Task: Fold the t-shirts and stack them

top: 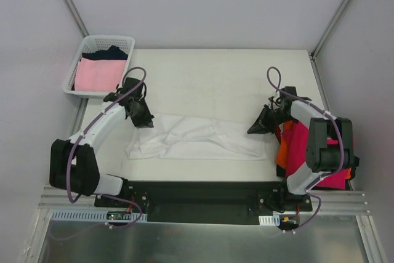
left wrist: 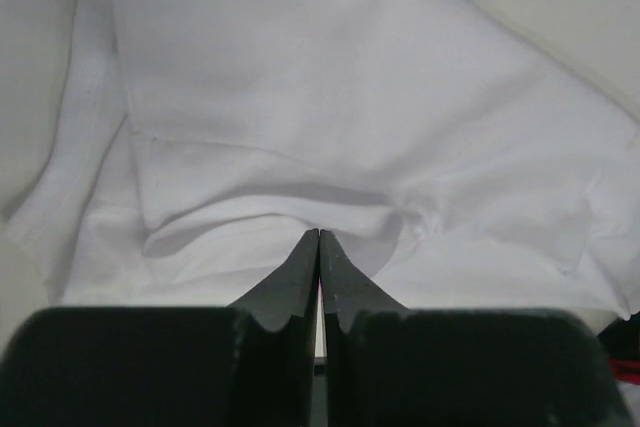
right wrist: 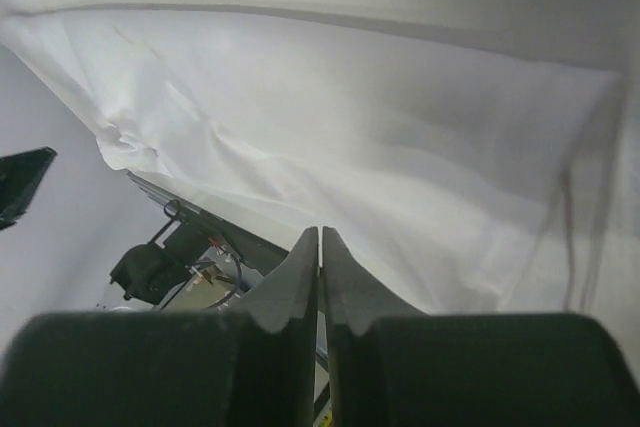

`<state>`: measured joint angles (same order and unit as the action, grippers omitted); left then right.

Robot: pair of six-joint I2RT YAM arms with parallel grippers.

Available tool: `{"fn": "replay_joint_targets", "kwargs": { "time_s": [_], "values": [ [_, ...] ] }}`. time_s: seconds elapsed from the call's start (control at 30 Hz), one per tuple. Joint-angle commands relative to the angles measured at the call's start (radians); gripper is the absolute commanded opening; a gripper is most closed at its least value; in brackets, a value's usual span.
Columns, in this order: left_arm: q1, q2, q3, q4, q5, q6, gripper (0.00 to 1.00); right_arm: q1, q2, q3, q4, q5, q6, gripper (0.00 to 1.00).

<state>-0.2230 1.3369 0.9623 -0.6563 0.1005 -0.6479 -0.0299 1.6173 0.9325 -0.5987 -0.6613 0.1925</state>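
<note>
A white t-shirt (top: 197, 137) lies stretched out and wrinkled across the middle of the table. My left gripper (top: 145, 121) is at its far left corner. In the left wrist view the jaws are closed at their tips (left wrist: 319, 233), and the white cloth (left wrist: 330, 117) bunches into folds there. My right gripper (top: 253, 129) is at the shirt's right edge. Its jaws (right wrist: 320, 231) are closed and empty above the white cloth (right wrist: 380, 147). A magenta-red t-shirt (top: 300, 143) and an orange t-shirt (top: 282, 149) lie piled under my right arm.
A white lattice basket (top: 98, 64) stands off the table's far left corner. It holds a pale pink shirt (top: 98, 74) and a navy one (top: 109, 53). Grey walls close in the back and sides. The black rail (top: 197, 192) with the arm bases runs along the near edge.
</note>
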Motion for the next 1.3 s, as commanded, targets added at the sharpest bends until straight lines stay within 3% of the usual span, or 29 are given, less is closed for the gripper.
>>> {"fn": "replay_joint_targets", "kwargs": {
  "time_s": [0.0, 0.23, 0.5, 1.27],
  "values": [
    [-0.015, 0.116, 0.107, 0.061, 0.037, 0.024, 0.0, 0.108, 0.044, 0.069, 0.059, 0.015, 0.082, 0.06],
    [-0.058, 0.303, 0.233, 0.102, 0.056, 0.044, 0.0, 0.242, 0.151, 0.146, 0.089, 0.015, 0.136, 0.05],
    [-0.091, 0.413, 0.234, 0.181, 0.116, 0.031, 0.0, 0.303, 0.181, 0.152, 0.091, 0.029, 0.15, 0.05],
    [-0.174, 0.113, -0.105, 0.211, 0.133, -0.07, 0.0, 0.366, 0.254, 0.198, 0.092, 0.035, 0.159, 0.05]
  ]
}}
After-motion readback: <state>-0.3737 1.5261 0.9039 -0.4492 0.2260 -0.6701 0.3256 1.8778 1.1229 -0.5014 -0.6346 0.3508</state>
